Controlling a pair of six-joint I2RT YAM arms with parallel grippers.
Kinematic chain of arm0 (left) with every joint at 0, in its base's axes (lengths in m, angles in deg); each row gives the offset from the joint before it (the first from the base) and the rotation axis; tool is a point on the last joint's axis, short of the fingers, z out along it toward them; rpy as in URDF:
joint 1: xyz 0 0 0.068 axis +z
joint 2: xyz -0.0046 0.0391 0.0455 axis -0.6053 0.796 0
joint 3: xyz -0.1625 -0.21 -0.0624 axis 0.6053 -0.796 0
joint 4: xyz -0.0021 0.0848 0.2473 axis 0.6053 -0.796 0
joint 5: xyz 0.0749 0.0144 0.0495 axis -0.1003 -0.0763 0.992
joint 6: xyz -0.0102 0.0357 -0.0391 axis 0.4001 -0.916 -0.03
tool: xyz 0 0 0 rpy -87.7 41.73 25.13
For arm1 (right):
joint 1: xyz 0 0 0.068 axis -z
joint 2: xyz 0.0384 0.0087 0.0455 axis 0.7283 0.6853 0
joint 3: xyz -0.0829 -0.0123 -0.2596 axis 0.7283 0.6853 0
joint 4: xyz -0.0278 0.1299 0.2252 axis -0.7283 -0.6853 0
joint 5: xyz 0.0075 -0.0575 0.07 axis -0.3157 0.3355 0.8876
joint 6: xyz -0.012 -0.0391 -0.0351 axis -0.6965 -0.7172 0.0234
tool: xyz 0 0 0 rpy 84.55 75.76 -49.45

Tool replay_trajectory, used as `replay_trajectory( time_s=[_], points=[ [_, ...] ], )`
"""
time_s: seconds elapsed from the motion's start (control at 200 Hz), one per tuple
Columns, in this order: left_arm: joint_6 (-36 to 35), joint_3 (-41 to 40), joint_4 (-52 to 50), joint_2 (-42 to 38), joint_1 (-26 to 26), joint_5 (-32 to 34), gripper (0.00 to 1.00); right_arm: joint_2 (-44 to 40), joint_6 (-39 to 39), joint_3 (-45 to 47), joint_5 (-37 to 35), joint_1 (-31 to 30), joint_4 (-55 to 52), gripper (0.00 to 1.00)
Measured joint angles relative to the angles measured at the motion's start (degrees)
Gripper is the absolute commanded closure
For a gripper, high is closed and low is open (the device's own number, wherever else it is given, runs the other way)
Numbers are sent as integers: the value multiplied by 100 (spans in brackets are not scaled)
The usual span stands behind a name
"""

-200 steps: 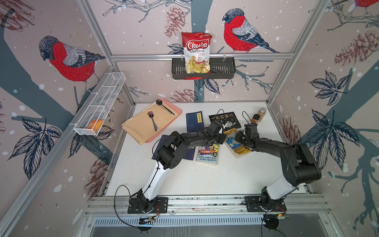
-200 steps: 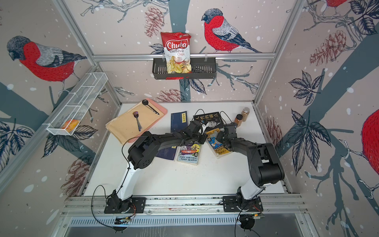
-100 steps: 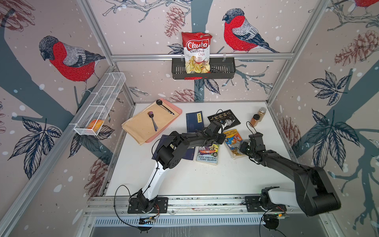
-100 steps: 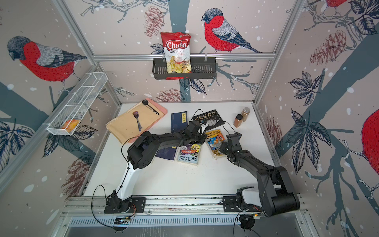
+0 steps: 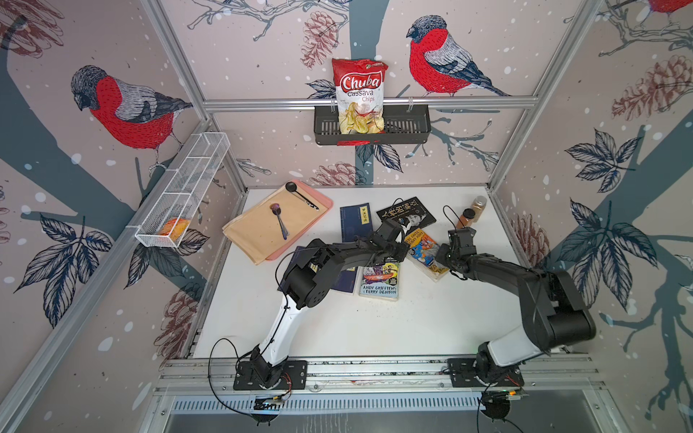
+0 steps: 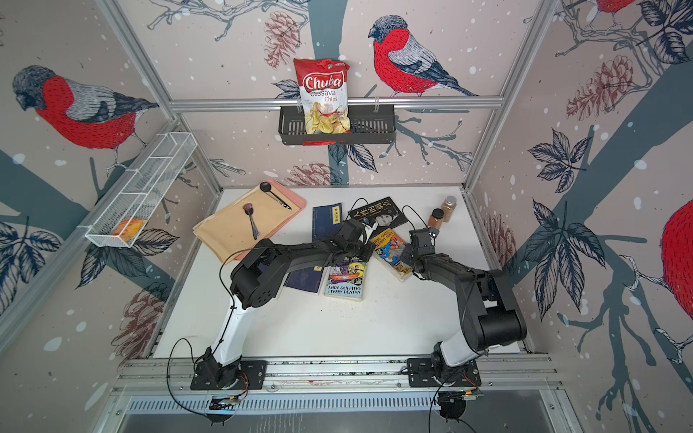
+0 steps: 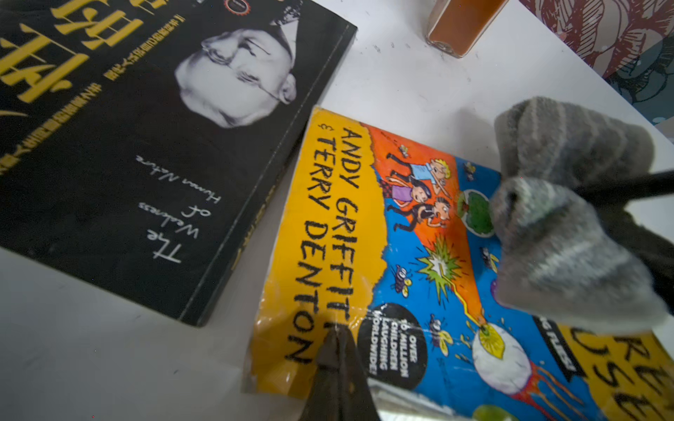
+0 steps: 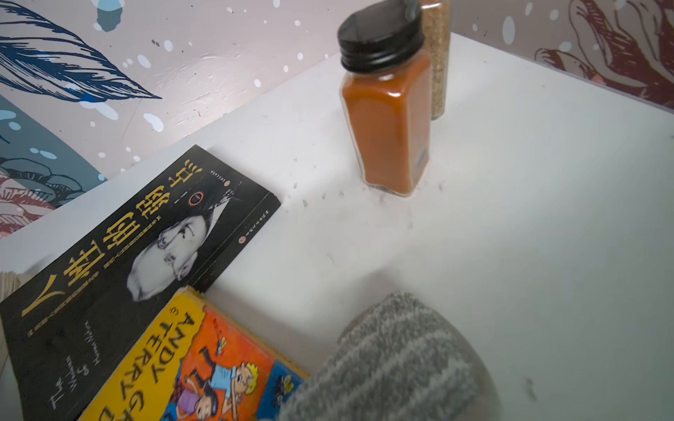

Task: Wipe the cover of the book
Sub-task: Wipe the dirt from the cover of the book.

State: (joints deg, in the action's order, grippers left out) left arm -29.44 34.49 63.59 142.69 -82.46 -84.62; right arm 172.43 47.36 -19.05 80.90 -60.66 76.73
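Both arms low and outstretched, left pincer (image 7: pixel 337 348) tips together, right pincer (image 5: pixel 443 258) barely apart.

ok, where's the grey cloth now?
Left wrist view: the grey cloth is in the right gripper, at the right edge of the yellow-and-orange Andy Griffiths book, near the orange spice jar.

Black arms (image 5: pixel 348 250), white links (image 5: pixel 280 330), seemingly bolted bases (image 5: pixel 296 375)

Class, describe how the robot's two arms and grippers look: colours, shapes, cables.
The left arm and right arm match: white lower link on a black base plate, then bulky black joints and links. Thin black cables loop from each base and wrist. The left gripper has dark tapering fingers; the right gripper is black too.
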Motion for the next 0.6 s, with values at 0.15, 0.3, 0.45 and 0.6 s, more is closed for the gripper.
replay_trajectory(
  time_s=[0.15,0.3,0.45,0.6],
  points=[
    [-13,17,-35,7,2,72,100,800,-136,-826,44,-74,105,85],
    [-13,-4,-24,-28,2,105,100,979,-262,-909,-20,-160,385,85],
    [-15,-33,4,-46,2,107,100,372,-210,-212,57,-431,590,84],
    [-17,24,-79,-35,2,114,100,-304,48,476,35,-787,564,84]
  ],
)
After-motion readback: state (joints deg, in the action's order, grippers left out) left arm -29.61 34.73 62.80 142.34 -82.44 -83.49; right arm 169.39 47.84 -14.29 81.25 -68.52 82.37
